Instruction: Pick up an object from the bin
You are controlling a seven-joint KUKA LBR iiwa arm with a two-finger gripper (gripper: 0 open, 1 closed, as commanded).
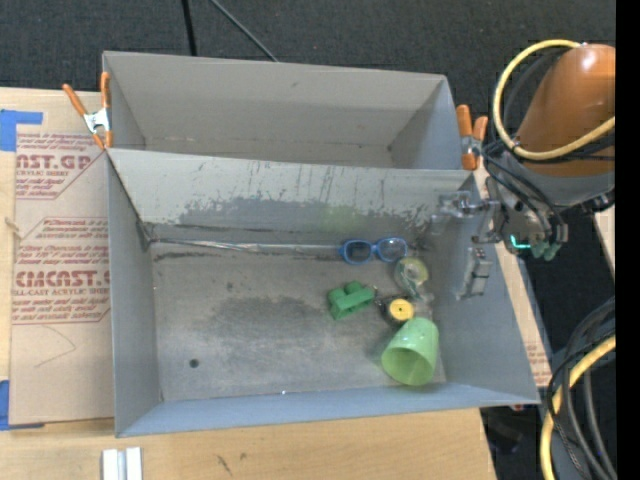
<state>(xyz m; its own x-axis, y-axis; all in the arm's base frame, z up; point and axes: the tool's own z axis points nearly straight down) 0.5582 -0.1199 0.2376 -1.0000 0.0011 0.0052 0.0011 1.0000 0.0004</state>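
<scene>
Hand [474, 273] hanging over the right sloping wall of the grey bin [250, 358], at the end of the arm [570, 98] with its orange cover. Nothing seen in its grasp; cannot tell how far open or closed.

Nearest to it, just down the slope to the left on the bin floor: a small pale round thing [411, 271], too small to make out further. Just left of that, blue glasses [372, 251], long axis left to right along the foot of the back wall, two round lenses; touching the pale thing or not, unclear.

Below these, a green block [350, 299], squat and chunky, long axis roughly left to right, slightly tilted. Just beside it on the right, a small yellow round piece [400, 311] with a pale centre.

Nearest the front wall, a light green cup [412, 351] lying on its side, long axis from upper right to lower left, wider end toward the front wall, narrow end pointing at the yellow piece and just beside it.

All five gathered in the right half of the floor, well apart from the left wall.
</scene>
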